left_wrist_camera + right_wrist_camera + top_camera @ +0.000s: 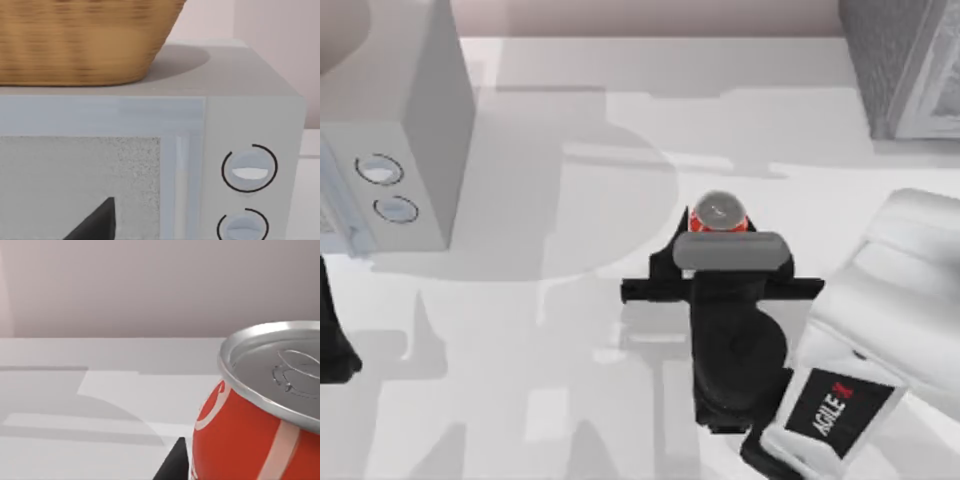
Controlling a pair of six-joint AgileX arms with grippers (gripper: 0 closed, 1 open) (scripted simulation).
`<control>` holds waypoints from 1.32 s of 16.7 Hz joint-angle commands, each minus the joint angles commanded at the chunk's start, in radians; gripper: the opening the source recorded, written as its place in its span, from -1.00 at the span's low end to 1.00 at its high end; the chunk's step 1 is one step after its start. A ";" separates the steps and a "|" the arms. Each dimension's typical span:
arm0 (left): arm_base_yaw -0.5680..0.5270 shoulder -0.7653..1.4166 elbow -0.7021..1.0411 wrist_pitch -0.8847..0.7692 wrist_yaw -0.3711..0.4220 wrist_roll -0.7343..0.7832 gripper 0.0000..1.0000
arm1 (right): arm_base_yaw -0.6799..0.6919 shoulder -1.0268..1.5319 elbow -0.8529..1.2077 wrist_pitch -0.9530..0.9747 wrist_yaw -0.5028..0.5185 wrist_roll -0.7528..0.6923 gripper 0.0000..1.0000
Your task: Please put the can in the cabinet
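At table centre, the right gripper (pixel 718 232) is closing around the upright can (pixel 720 213), the cabinet (pixel 905 60) sitting at two o'clock, the left arm idling at nine o'clock.

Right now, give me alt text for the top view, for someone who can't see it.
Seen from above, the right arm's claw sits at the red can near the middle of the white table. The dark speckled cabinet stands at the far right corner, and a pale box with two round knobs at the left.
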 joint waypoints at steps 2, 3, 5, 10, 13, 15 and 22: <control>0.000 0.000 0.000 0.000 0.000 0.000 1.00 | 0.000 -0.049 -0.005 -0.050 -0.001 -0.001 -1.00; 0.000 0.000 0.000 0.000 0.000 0.000 1.00 | 0.000 -0.073 -0.007 -0.075 -0.001 -0.001 -1.00; 0.000 0.000 0.000 0.000 0.000 0.000 1.00 | 0.001 -0.126 -0.008 -0.121 -0.002 0.003 -1.00; 0.000 0.000 0.000 0.000 0.000 0.000 1.00 | 0.001 -0.251 -0.017 -0.244 -0.003 0.003 -1.00; 0.000 0.000 0.000 0.000 0.000 0.000 1.00 | 0.001 -0.323 -0.023 -0.315 -0.003 0.003 -1.00; 0.000 0.000 0.000 0.000 0.000 0.000 1.00 | 0.000 -0.383 -0.028 -0.376 -0.004 0.003 -1.00; 0.000 0.000 0.000 0.000 0.000 0.000 1.00 | 0.005 -0.465 -0.026 -0.450 0.000 0.008 -1.00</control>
